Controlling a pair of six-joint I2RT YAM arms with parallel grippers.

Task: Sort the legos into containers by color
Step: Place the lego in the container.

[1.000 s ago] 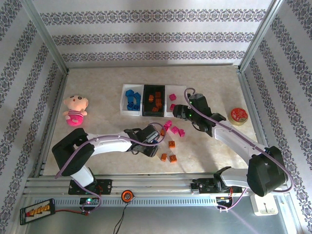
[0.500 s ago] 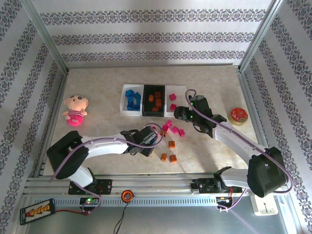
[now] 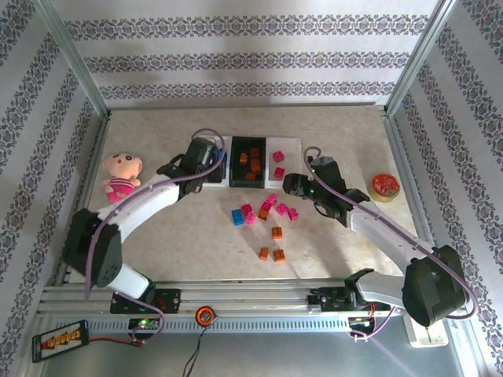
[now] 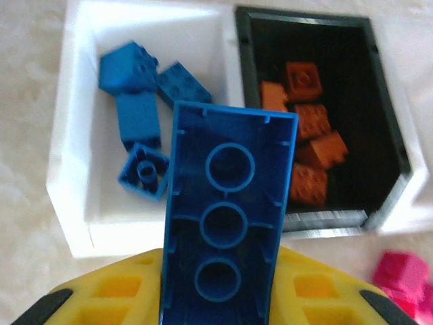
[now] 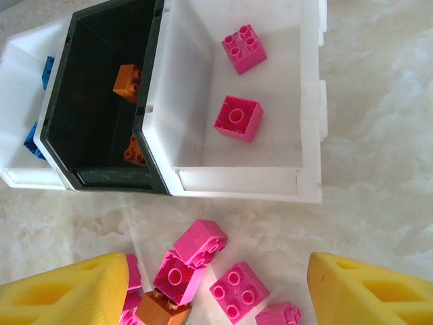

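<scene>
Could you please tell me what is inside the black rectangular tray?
At least five orange plastic bricks lie inside the black rectangular tray. The long blue plastic brick held in front of the left wrist camera covers its near-left part, so anything there is hidden.

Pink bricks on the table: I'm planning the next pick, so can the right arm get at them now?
Probably yes: the right gripper hangs open right above the pink bricks, nothing between; an orange brick crowds one.

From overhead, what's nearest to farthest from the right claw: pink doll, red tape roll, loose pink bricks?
1. loose pink bricks, close beside the right gripper
2. red tape roll, off to its right
3. pink doll, far left
</scene>
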